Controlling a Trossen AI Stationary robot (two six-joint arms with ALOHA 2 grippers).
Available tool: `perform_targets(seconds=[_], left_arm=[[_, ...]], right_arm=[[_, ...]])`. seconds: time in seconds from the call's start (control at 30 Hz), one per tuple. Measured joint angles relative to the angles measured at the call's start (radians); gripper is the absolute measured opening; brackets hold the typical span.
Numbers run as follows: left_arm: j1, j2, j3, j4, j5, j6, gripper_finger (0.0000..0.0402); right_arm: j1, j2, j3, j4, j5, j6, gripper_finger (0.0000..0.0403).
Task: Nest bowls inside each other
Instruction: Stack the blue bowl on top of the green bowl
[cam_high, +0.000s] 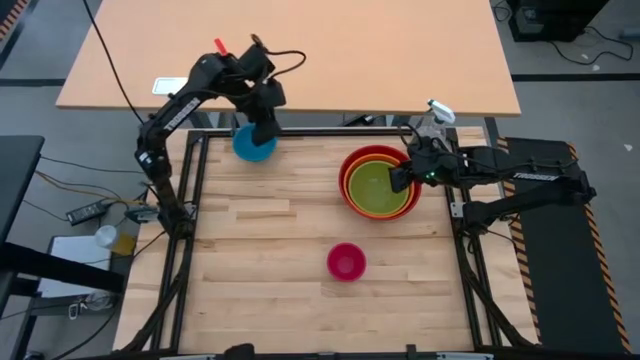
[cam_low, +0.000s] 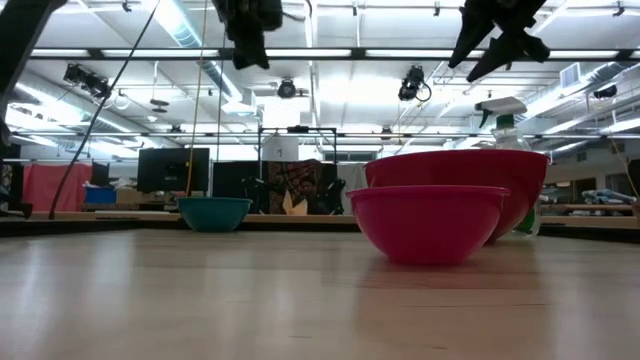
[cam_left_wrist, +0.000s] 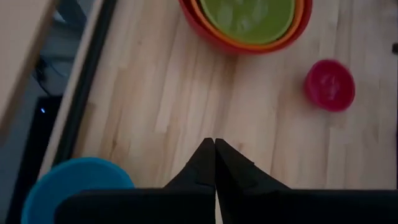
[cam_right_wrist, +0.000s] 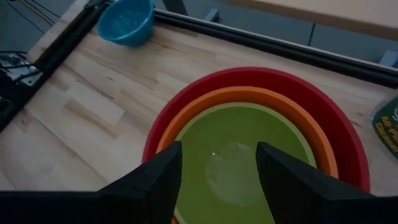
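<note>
A blue bowl (cam_high: 252, 145) rests on its base at the table's far left. My left gripper (cam_high: 265, 130) hangs shut well above it (cam_low: 250, 45), holding nothing; its shut fingertips (cam_left_wrist: 214, 142) show past the blue bowl's rim (cam_left_wrist: 74, 186). At the far right a green bowl (cam_high: 382, 188) sits inside an orange bowl (cam_right_wrist: 249, 94), which sits inside a red bowl (cam_right_wrist: 261, 74). My right gripper (cam_right_wrist: 219, 149) stands open above the green bowl, clear of it (cam_low: 490, 45). A small magenta bowl (cam_high: 346, 262) stands alone near the table's middle front.
A spray bottle (cam_high: 437, 115) stands just beyond the nested stack at the far right corner. Black frame rails (cam_high: 195, 190) run along the table's left, right and far edges. A tan tabletop (cam_high: 300, 60) lies behind the far edge. Bare wood lies between the blue and magenta bowls.
</note>
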Motion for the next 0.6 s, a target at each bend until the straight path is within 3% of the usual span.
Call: perform_targets(seconds=[0.13,0.23,0.4,0.53,0.6], left_arm=[[-0.004,-0.046,-0.003,0.044,-0.017,-0.018,0.0001],[-0.025,-0.112,-0.1,0.143,-0.076,-0.041,0.0001],[-0.045,-0.33,-0.509,0.472,-0.186,-0.13,0.0001],[-0.04,-0.474,-0.822,0.758,-0.219,-0.347,0.0],[-0.023,-0.521,-0.928,0.822,-0.222,-0.453,0.0001]], right_arm=[[0.0,-0.001,0.0,0.021,0.0,-0.008,0.0212],[0.0,-0.001,0.0,0.031,0.0,-0.008,0.0212],[0.0,-0.001,0.0,0.031,0.002,-0.005,0.0212],[-0.001,-0.001,0.0,0.035,0.004,-0.005,0.0212],[-0.005,-0.001,0.0,0.04,0.005,-0.009,0.0212]])
